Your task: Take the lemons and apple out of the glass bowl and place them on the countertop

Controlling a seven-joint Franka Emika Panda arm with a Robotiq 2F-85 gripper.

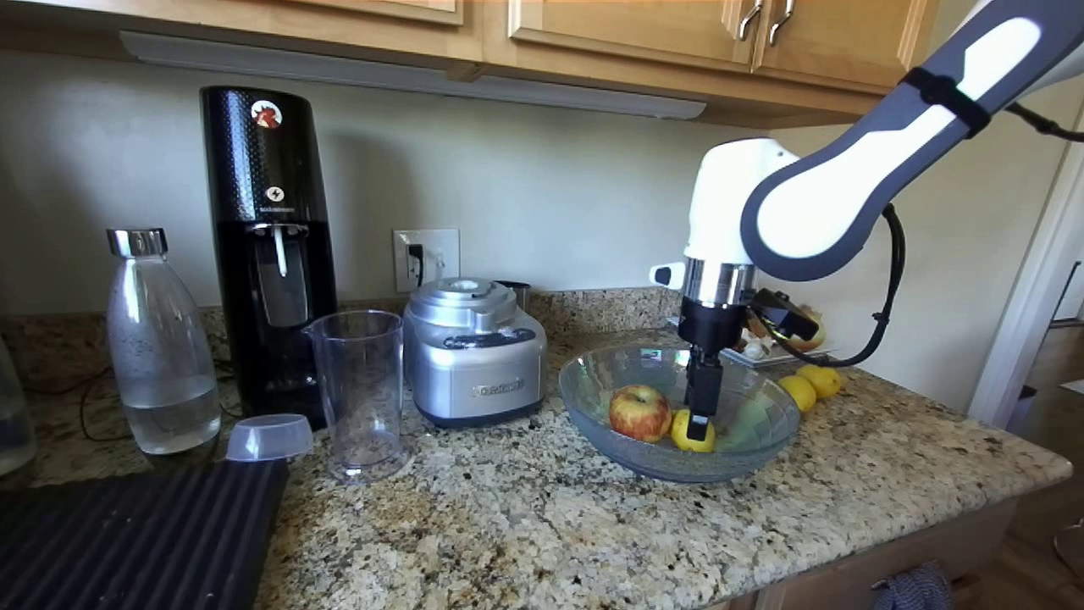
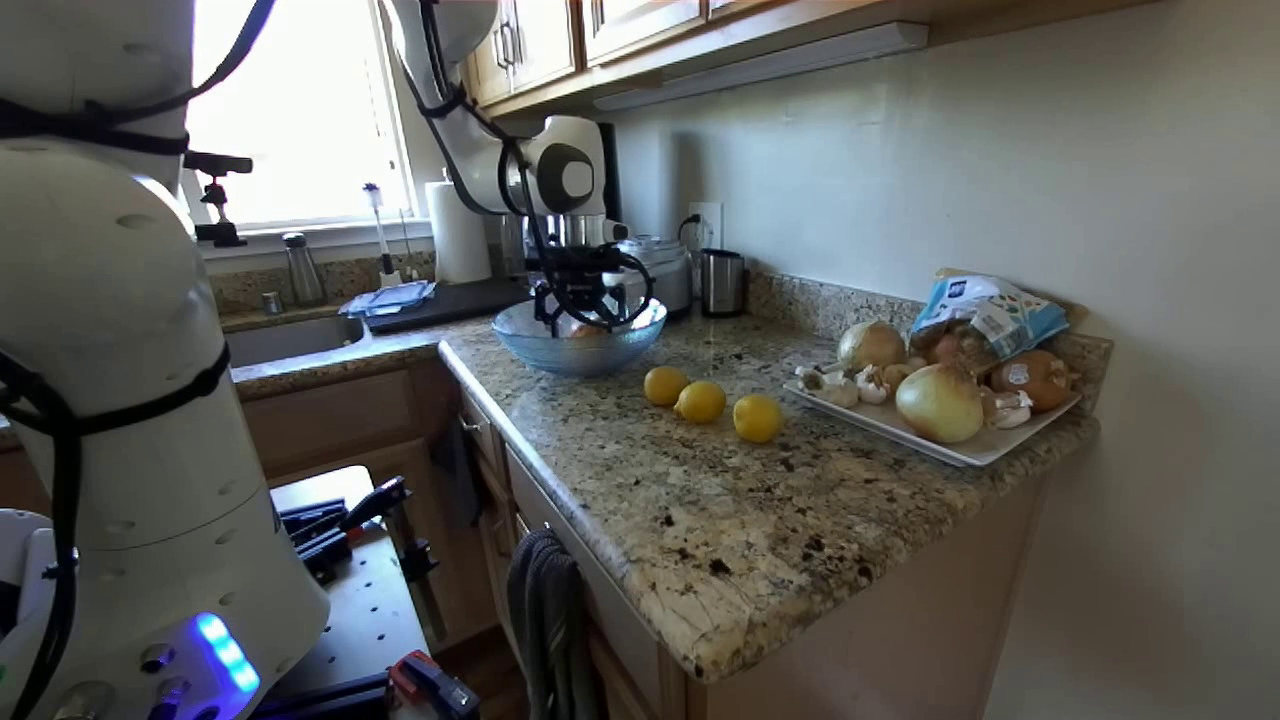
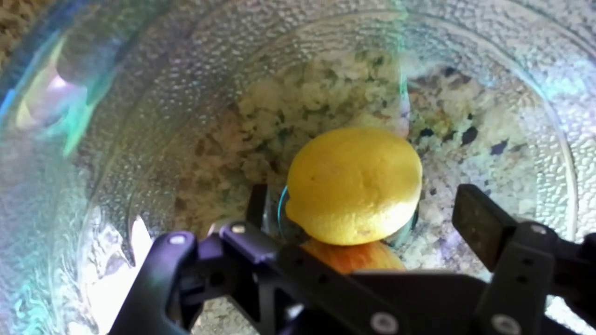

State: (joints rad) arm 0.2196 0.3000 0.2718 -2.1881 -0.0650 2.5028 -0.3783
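With the end effector [image 3: 368,214] spread and holding nothing, we judged the main hazard to be an uneven grip. The lemon [image 3: 354,186] in the bowl [image 2: 575,358] sat off-centre between the fingers [image 3: 482,228]; closing could therefore push it sideways before both sides bore on it, and its curved skin could let it slip out. The apple [image 1: 639,413] lay just beside the lemon, so a finger could catch it during closing and spoil the hold. Too deep a descent could load the fingertips against the glass floor; too low a lift could strike the rim and drag the bowl along the bench [image 2: 720,520]. Three lemons [image 2: 700,402] rested on the bench outside the bowl, and a fruit released near them from too high could roll and displace them, possibly towards the edge. We established relative position as follows. The fingers stood inside the bowl, one on each side of the lemon. In the wrist view that lemon lay closer to the finger at that view's left, with a wider gap at the right, and the fingers appeared beside the lower half of its image. The apple showed below the lemon in that view, partly hidden by the end effector. In an exterior view a finger [image 1: 699,421] overlapped the lemon; we could not tell whether they touched.
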